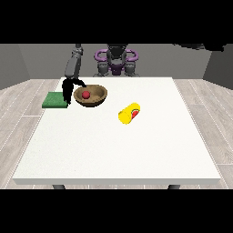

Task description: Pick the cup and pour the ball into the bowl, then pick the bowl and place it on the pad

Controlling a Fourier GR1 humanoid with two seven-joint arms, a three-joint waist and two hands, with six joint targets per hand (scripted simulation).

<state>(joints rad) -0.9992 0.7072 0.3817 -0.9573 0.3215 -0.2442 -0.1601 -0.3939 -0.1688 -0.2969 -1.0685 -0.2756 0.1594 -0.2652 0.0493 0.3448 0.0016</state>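
Note:
A brown wooden bowl (98,100) stands at the table's far left with a red ball (85,94) inside it. The black hand at the view's left (68,89) is at the bowl's left rim. Its thumb reaches over the rim and its fingers hang down the outside wall, still open around the rim. A yellow cup (129,113) lies on its side near the table's middle, a red patch on its side turned towards the right front. The green pad (55,100) lies flat just left of the hand and bowl. Part of a black hand shows at the view's top right.
The white table (113,150) stretches wide in front of the bowl and cup. The robot's torso (116,61) stands behind the far edge. The pad sits close to the table's left edge.

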